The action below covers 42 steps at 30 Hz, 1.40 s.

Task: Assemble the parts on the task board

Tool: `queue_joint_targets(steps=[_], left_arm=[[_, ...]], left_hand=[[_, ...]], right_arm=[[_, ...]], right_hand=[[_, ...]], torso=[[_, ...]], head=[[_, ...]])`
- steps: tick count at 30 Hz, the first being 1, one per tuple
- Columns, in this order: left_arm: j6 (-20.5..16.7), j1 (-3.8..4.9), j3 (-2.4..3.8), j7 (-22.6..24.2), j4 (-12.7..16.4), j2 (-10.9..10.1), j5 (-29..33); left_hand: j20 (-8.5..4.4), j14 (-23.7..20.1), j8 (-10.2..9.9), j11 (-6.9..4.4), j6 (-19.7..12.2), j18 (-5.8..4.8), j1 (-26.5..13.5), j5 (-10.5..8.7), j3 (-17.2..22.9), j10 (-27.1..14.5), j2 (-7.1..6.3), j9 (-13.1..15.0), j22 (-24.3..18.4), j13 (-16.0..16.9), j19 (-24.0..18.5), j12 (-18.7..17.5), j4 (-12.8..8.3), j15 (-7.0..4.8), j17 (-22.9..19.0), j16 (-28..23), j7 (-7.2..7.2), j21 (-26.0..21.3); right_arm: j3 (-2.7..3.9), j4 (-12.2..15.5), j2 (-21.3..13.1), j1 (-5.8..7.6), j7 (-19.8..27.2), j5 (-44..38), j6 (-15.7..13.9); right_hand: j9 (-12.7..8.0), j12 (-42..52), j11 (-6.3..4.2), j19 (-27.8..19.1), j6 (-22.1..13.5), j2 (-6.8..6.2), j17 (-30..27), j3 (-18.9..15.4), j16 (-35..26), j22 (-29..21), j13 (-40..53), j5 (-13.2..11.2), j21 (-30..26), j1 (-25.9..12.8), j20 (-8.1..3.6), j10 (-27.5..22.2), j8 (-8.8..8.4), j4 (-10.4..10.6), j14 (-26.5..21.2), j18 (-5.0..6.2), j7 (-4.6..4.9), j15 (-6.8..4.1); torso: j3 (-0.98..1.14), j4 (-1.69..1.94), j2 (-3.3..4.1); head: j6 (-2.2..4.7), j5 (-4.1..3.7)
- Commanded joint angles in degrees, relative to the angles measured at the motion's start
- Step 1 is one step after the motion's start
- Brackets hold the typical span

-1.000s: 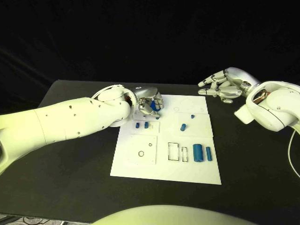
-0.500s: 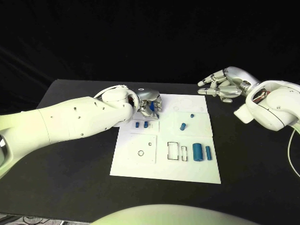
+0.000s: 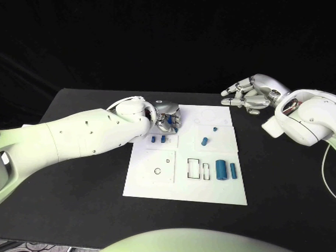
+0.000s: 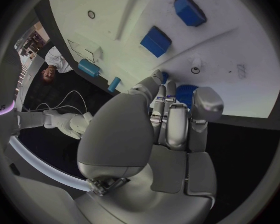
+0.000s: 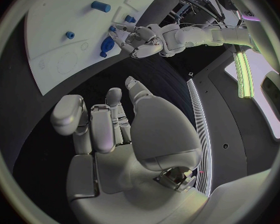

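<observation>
The white task board [image 3: 160, 184] lies mid-table. My left hand [image 3: 167, 118] hangs over its far left corner, fingers curled down around a round ridged blue part [image 4: 186, 94], which sits between the thumb and the fingertips [image 4: 165, 95]. The right wrist view shows that blue part [image 5: 105, 47] low against the board beside the left hand [image 5: 137, 39]. My right hand [image 3: 249, 95] hovers past the board's far right corner, fingers loosely bent and holding nothing.
Two small blue blocks [image 3: 158, 140] lie just nearer than the left hand. A blue peg [image 3: 205, 141] and a tiny blue piece [image 3: 215, 128] sit mid-board, and two blue cylinders [image 3: 227, 170] near the right edge. Outlined slots [image 3: 199, 169] mark the near half.
The left wrist has turned slightly and the hand has closed lower over the blue part, hiding most of it in the head view. The right hand has barely moved.
</observation>
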Motion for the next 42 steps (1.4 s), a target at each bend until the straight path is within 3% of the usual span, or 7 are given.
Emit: queue_joint_targets(steps=[1, 18, 24, 30, 38, 42], left_arm=[[0.5, -0.20, 0.04, 0.4, -0.3, 0.4, -0.8], [3.1, -0.60, 0.04, -1.1, -1.5, 1.3, -1.1], [1.0, -0.64, 0.15, -0.1, -1.1, 0.9, 0.2], [-1.4, -0.63, 0.72, 0.6, 0.7, -0.4, 2.1], [-3.1, -0.50, 2.81, -0.8, 5.0, -4.0, 5.6], [-2.9, -0.32, 3.21, -1.5, 6.0, -5.8, 6.9]], left_hand=[[-0.07, 0.7, -0.3, -0.09, 0.7, -1.22, 0.2, 0.18, 0.9, 0.9, 0.76, -0.2, 1.0, -0.4, 0.7, -0.6, -0.2, -0.06, 0.2, 0.5, -0.09, 0.9], [-0.53, 1.6, -0.9, -0.43, 2.8, -2.20, -0.2, 0.17, 3.4, 3.9, 0.90, -0.7, 5.7, -1.2, 2.7, -2.3, -1.1, -0.50, 0.8, 1.4, -0.06, 5.7], [-0.62, 2.4, -1.2, -0.42, 3.8, -2.60, 1.0, 0.18, 5.8, 5.5, 1.82, -0.9, 7.6, -1.1, 3.5, -3.1, -2.6, -0.52, 2.0, 2.2, 0.31, 7.5], [-0.63, 2.6, -1.4, -0.39, 4.0, -2.63, 0.7, 0.14, 6.1, 5.7, 1.69, -1.0, 7.8, -1.1, 3.6, -3.5, -2.8, -0.47, 2.0, 2.2, 0.42, 7.7], [-0.58, 2.6, -1.7, -0.29, 4.0, -2.68, 0.0, 0.14, 6.4, 5.8, 1.43, -1.1, 8.1, -1.2, 3.7, -4.2, -2.9, -0.41, 1.9, 2.1, 0.49, 7.9], [-0.58, 2.7, -1.8, -0.29, 4.1, -2.72, -0.2, 0.13, 6.5, 5.9, 1.38, -1.1, 8.2, -1.2, 3.8, -4.3, -2.9, -0.41, 1.9, 2.2, 0.49, 8.1]], right_arm=[[0.02, 0.1, 0.0, 0.01, 0.5, -0.1, 0.5], [0.02, 0.3, 0.0, 0.03, 0.4, -0.6, 0.6], [0.02, 0.2, 0.1, 0.04, 0.5, -0.6, 0.5], [0.02, 0.2, 0.1, 0.04, 0.5, -0.6, 0.5], [0.02, 0.1, 0.1, 0.04, 0.5, -0.6, 0.5], [0.02, 0.1, 0.1, 0.04, 0.5, -0.6, 0.5]], right_hand=[[-0.1, 0.0, -0.28, 0.2, -0.1, 0.29, 0.0, 0.1, -0.3, -0.1, 0.0, 0.3, -0.3, 0.2, -0.12, 0.3, 0.38, 0.1, 1.7, 0.76, 0.24, -0.22], [-0.1, 0.0, -0.28, 0.2, -0.1, 0.29, 0.0, 0.1, -0.3, -0.1, 0.0, 0.3, -0.3, 0.2, -0.12, 0.3, 0.38, 0.1, 1.7, 0.76, 0.24, -0.22], [-0.1, 0.0, -0.28, 0.2, -0.1, 0.29, 0.0, 0.1, -0.3, -0.1, 0.0, 0.3, -0.3, 0.2, -0.12, 0.3, 0.38, 0.1, 1.7, 0.76, 0.24, -0.22], [-0.1, 0.1, -0.28, 0.2, -0.1, 0.29, 0.0, 0.1, -0.3, -0.1, 0.0, 0.4, -0.3, 0.2, -0.13, 0.3, 0.41, 0.2, 1.7, 0.76, 0.24, -0.22], [-0.1, 0.1, -0.28, 0.2, 0.0, 0.28, 0.0, 0.1, -0.3, -0.1, 0.0, 0.5, -0.3, 0.1, -0.13, 0.3, 0.45, 0.2, 1.7, 0.76, 0.23, -0.22], [-0.1, 0.1, -0.28, 0.2, 0.0, 0.28, 0.0, 0.1, -0.3, -0.1, 0.0, 0.5, -0.3, 0.1, -0.13, 0.3, 0.45, 0.2, 1.7, 0.76, 0.23, -0.22]], torso=[[-0.01, -0.01, 0.01], [0.04, -0.01, -0.03], [0.03, 0.00, -0.08], [0.05, 0.04, -0.11], [0.03, 0.11, -0.08], [0.11, 0.18, -0.13]], head=[[-0.12, -0.08], [-0.49, -0.19], [-0.44, -0.29], [-0.37, -0.34], [-0.02, -0.23], [0.00, -0.30]])
